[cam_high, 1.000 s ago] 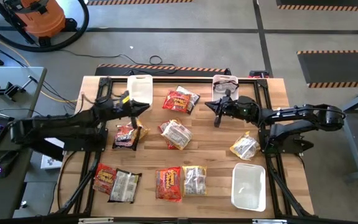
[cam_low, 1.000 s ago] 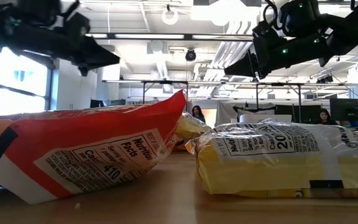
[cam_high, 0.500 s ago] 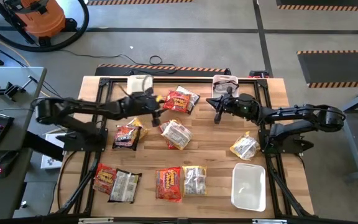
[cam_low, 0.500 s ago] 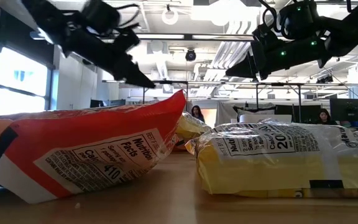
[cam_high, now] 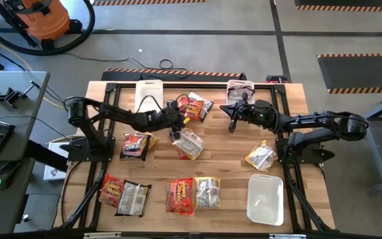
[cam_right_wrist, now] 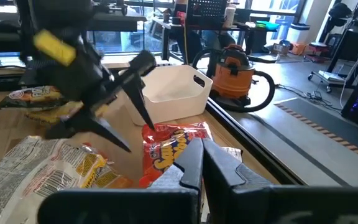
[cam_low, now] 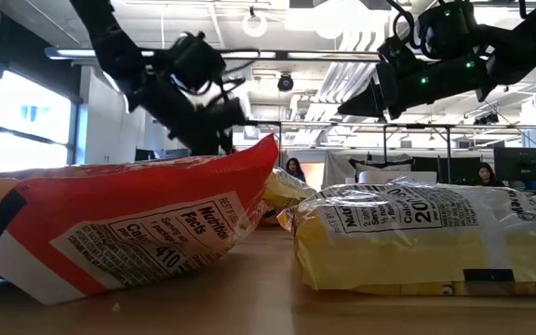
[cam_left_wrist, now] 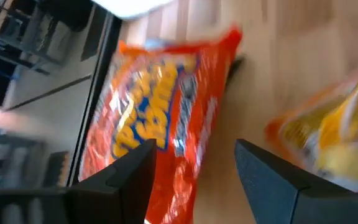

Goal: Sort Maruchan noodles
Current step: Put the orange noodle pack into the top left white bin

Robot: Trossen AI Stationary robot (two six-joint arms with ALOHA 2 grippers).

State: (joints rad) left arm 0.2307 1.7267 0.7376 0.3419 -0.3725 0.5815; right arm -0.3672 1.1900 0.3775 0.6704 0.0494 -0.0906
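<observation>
Left pincer (cam_high: 175, 127) reaches over the middle of the table (cam_high: 231, 166), fingers spread wide and empty. It hangs between a red-orange packet (cam_high: 192, 106) near the far edge and a yellow-white packet (cam_high: 188, 143) at the centre. The left wrist view shows both: the red-orange packet (cam_left_wrist: 160, 124) straight ahead between the open fingers, the yellow-white one (cam_left_wrist: 328, 137) off to one side.

Right pincer (cam_high: 231, 126) waits in the air over the table's far right part, fingers closed on nothing.

Remaining noodle packets lie scattered flat: a dark one (cam_high: 135, 145) on the left, four in a row (cam_high: 161, 194) along the near edge, one yellow (cam_high: 260, 157) on the right. White bin (cam_high: 149, 93) at the far left, another bin (cam_high: 265, 198) at the near right. The sort looks barely begun; most packets are outside the bins.

Risks, as I judge them:
- The two packets sit close together, so a descent could land between them and pinch an edge of each, or push one aside.
- Crinkly film is slick; a shallow bite on a corner may slip on the lift.
- The pincers are near each other over the far half, so a wide swing risks contact.
</observation>
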